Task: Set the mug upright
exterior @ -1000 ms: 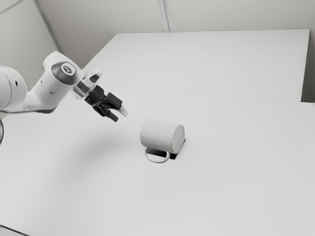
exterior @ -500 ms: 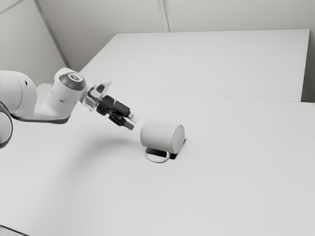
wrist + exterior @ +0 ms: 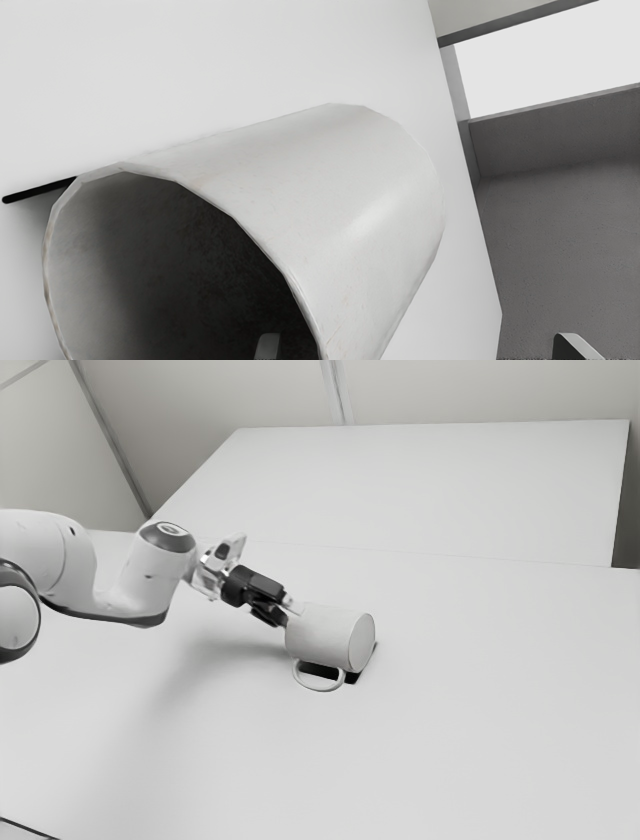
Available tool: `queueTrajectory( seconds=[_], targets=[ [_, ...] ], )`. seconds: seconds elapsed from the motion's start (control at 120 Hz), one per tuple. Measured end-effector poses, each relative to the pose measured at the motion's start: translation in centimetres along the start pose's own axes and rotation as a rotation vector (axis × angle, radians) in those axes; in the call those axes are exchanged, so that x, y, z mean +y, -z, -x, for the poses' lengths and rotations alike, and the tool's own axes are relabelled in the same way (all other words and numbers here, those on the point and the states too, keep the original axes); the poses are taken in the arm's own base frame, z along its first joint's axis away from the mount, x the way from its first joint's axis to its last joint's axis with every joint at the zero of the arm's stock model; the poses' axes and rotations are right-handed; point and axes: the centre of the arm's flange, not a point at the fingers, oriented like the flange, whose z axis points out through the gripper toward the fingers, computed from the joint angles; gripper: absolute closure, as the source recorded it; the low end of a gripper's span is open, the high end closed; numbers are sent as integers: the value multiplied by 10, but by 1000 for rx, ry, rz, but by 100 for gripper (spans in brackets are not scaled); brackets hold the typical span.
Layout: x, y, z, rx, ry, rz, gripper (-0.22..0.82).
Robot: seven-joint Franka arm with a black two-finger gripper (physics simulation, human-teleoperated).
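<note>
The gripper point(image 3: 287, 612) is at the mug's open end, on the side toward the exterior view's left. The white mug point(image 3: 325, 635) lies on its side on the table, its base toward the exterior view's right and its handle low, toward the viewer. In the wrist view the gripper point(image 3: 417, 345) stands open, its fingers wide apart. One fingertip shows against the dark mouth of the mug point(image 3: 350, 200), the other outside its wall. The wall is between them; contact cannot be made out.
The white table point(image 3: 480, 710) extends around the mug. Behind it is another white surface point(image 3: 430, 485), with pale walls beyond. A dark strip and shadow lie under the mug.
My arm has moved down and toward the exterior view's right, bringing the gripper from well short of the mug to its open end. The mug has not moved.
</note>
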Motion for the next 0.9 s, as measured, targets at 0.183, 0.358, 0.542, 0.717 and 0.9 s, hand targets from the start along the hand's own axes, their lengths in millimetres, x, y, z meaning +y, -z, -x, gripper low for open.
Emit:
queueTrajectory(
  seconds=[0.183, 0.358, 0.542, 0.717, 0.9],
  targets=[
    [3, -10, -2, 0, -18, 24, 21],
    [10, -15, -5, -3, -43, 35, 39],
    [18, -16, -9, -2, -71, 31, 62],
    [22, -16, -14, 1, -97, 16, 73],
    [32, -16, -18, 1, -127, -5, 76]
  ],
)
